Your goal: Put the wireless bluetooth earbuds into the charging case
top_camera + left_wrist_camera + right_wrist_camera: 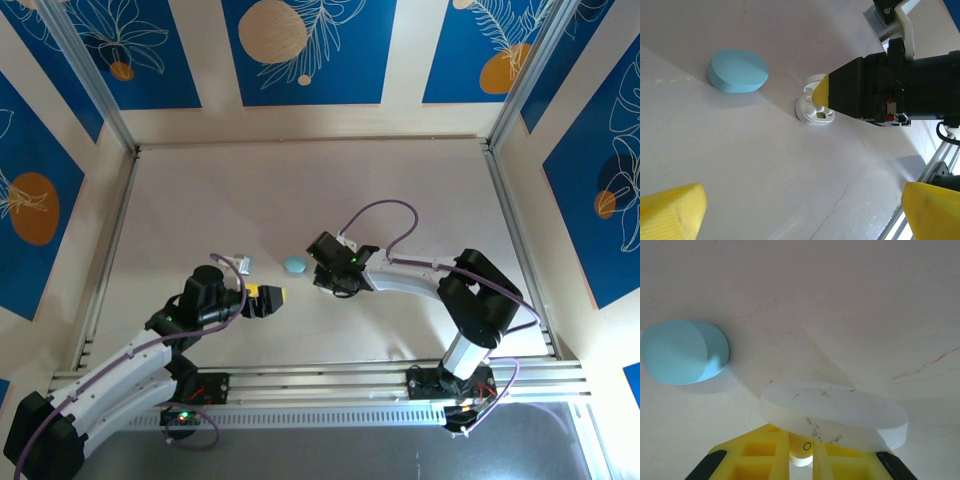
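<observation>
1. The left gripper (pixel 268 298) is held low over the table (pixel 400 200). Its yellow fingers (pixel 671 212) are spread wide, with nothing between them.
2. The right gripper (pixel 801 452) is set down at the white case (pixel 812 109), which is open. Its fingers (pixel 760 457) are almost pressed together, and a white earbud (pixel 801 459) is pinched between them.
3. The lid (pixel 835 415) of the white case is seen just ahead of those fingers.
4. The blue case (pixel 294 265) is closed, lying flat near the white case and not touching it.
5. Whether the white case's wells are filled cannot be told.

Bare tabletop (pixel 300 190) beyond blue case (pixel 295 265)
</observation>
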Controlling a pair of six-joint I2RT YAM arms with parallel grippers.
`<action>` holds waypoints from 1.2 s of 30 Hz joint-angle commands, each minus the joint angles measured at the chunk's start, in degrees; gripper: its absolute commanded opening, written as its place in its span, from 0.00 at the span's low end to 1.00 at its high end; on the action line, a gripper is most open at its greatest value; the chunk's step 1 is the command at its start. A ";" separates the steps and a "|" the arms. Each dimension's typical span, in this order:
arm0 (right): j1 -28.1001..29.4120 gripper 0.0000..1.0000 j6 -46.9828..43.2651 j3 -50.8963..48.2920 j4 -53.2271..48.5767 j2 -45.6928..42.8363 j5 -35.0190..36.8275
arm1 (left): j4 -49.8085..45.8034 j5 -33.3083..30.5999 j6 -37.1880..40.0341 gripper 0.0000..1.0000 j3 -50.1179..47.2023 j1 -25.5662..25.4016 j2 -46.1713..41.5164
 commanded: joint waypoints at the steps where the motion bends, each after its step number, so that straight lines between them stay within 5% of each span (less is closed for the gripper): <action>1: 0.08 0.14 0.98 -0.68 -1.32 -1.64 2.22 | 0.40 1.00 0.91 1.00 -0.01 0.77 -0.30; 27: 0.62 0.14 2.75 -0.77 -2.27 1.52 2.09 | 0.23 1.26 0.95 1.00 -0.05 1.04 -0.40; 36: 1.29 0.30 1.84 0.24 -2.70 -0.06 1.96 | -0.04 1.51 0.82 1.00 0.13 1.01 -0.47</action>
